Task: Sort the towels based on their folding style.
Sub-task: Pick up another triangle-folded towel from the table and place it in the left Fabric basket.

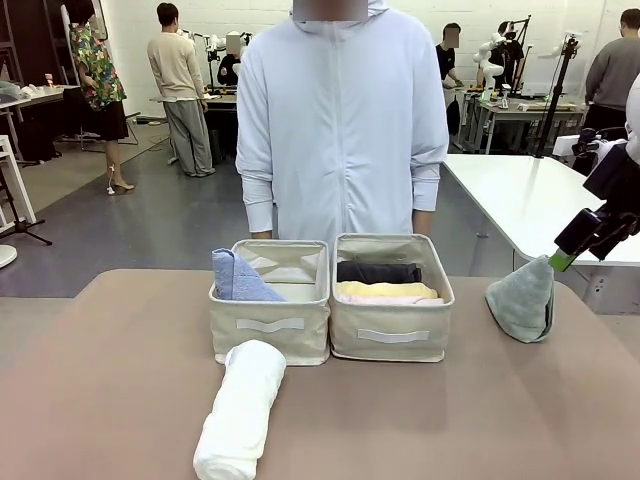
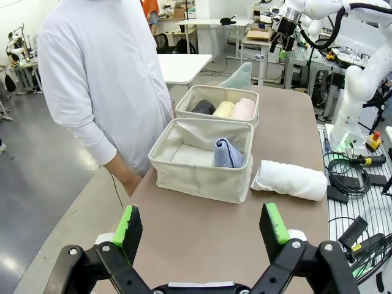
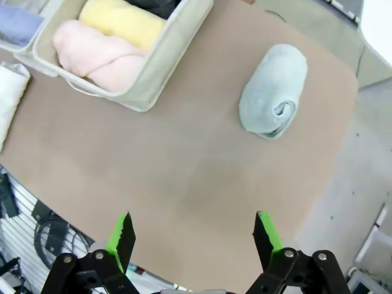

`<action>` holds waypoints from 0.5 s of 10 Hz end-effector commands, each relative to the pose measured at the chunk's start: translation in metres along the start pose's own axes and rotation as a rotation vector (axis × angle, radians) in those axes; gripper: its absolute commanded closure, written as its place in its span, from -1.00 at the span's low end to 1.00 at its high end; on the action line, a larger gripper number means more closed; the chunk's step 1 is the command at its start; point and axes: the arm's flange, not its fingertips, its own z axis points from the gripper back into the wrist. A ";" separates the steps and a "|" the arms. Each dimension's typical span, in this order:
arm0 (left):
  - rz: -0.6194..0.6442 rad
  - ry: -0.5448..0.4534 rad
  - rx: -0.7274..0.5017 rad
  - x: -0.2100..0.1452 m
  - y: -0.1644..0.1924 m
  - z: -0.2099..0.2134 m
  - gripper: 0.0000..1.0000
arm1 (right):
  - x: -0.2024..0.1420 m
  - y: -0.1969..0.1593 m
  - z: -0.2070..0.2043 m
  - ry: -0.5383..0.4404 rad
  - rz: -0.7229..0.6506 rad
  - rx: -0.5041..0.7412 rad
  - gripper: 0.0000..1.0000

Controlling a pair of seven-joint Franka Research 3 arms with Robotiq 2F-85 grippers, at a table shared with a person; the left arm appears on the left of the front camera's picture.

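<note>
A white rolled towel [image 1: 240, 410] lies on the table in front of the left basket [image 1: 270, 325]. That basket holds a lavender-blue cone-folded towel [image 1: 238, 277]. In the right basket [image 1: 392, 335] lie dark grey [image 1: 378, 272], yellow [image 1: 385, 289] and pink [image 1: 395, 299] rolls. A grey-green cone towel [image 1: 522, 298] stands at the table's right. My right gripper [image 1: 565, 258] hovers open just above it; its wrist view shows the towel [image 3: 273, 90] ahead of the open gripper [image 3: 193, 236]. My left gripper [image 2: 202, 226] is open above bare table, well short of the white roll [image 2: 289, 179].
A person in a white top [image 1: 340, 120] stands at the far edge right behind the baskets. The table's right edge [image 3: 318, 184] runs close beside the grey-green towel. Bare table lies at the front right and far left.
</note>
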 end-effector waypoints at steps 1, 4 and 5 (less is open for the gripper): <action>-0.006 -0.012 0.007 0.002 0.000 0.000 -1.00 | -0.002 0.001 0.005 -0.043 0.039 0.034 -1.00; -0.006 -0.012 0.007 0.002 0.000 0.000 -1.00 | -0.002 0.001 0.005 -0.043 0.039 0.034 -1.00; -0.006 -0.012 0.007 0.002 0.000 0.000 -1.00 | 0.000 0.003 0.006 -0.035 0.023 0.046 -1.00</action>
